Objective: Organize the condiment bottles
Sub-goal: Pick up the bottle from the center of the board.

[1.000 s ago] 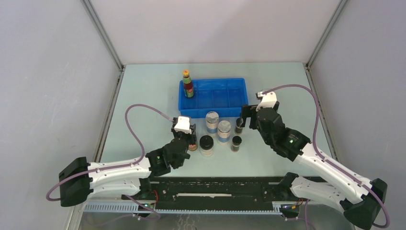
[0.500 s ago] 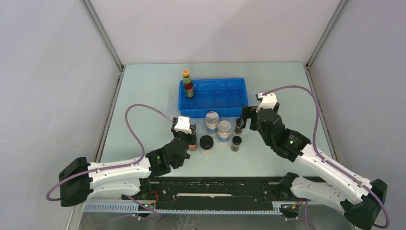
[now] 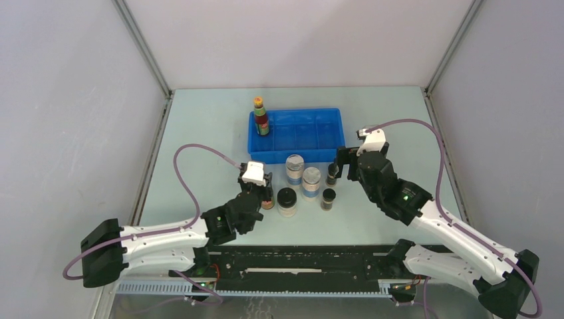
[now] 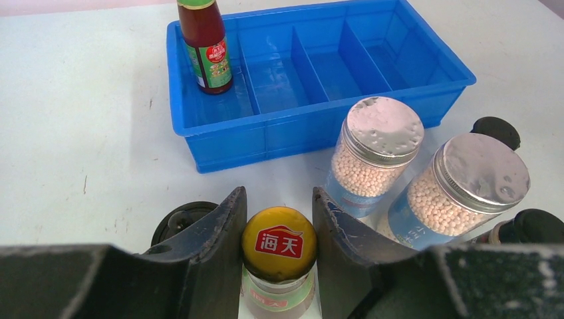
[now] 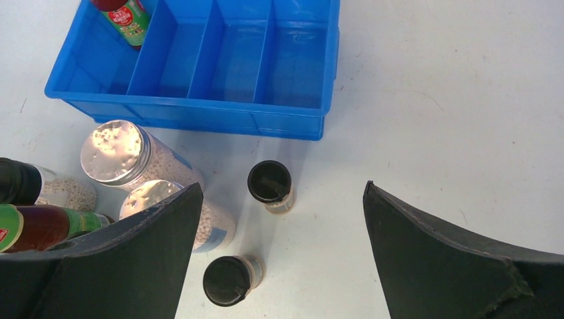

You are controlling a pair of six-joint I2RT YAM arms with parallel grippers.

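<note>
My left gripper (image 4: 279, 222) is shut on the yellow cap of a red-labelled bottle (image 4: 279, 244) standing on the table; it also shows in the top view (image 3: 267, 199). The other red-labelled bottle (image 3: 261, 118) stands in the left compartment of the blue tray (image 3: 336, 129). Two silver-lidded jars (image 3: 294, 167) (image 3: 310, 181) and a black-lidded jar (image 3: 286, 200) stand in front of the tray. Another black lid (image 4: 181, 219) shows beside my left finger. My right gripper (image 5: 282, 186) is open and empty above two dark vials (image 5: 269, 185) (image 5: 227, 280).
The tray's other three compartments (image 5: 233, 53) hold nothing. Grey walls close in the table at the left, right and back. The arm bases and a black rail (image 3: 299, 262) lie along the near edge.
The right gripper has stayed still over the vials. The left gripper stays at the red-labelled bottle.
</note>
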